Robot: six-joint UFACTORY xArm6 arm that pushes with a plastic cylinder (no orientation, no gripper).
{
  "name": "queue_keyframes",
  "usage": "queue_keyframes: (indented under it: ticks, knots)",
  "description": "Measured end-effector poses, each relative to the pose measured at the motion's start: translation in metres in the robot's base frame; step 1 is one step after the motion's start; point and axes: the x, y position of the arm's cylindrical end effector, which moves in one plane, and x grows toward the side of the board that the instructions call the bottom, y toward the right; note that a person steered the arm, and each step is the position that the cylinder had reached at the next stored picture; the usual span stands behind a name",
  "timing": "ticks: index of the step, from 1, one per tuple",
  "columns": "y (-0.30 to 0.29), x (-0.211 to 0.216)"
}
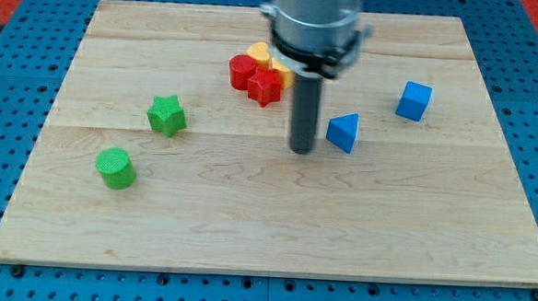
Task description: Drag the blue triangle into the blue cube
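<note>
My tip [301, 149], a bare rod with no claw, sits just beside the blue triangle [343, 132], at its 9 o'clock. The blue cube [414, 100] lies at the triangle's 2 o'clock.

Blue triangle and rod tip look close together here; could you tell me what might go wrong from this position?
1. My tip sits at the blue triangle's left and slightly lower; an off-centre push may spin it aside.
2. The blue cube lies up-right, so a straight rightward push could slide the triangle past below it.
</note>
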Motion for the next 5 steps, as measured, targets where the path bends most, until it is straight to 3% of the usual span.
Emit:
queue_keyframes:
  ticks: [2, 3, 4, 5]
  knots:
    - [0.112, -0.053]
    - [0.079, -0.01]
    - [0.005, -0.005]
    - [0.012, -0.041]
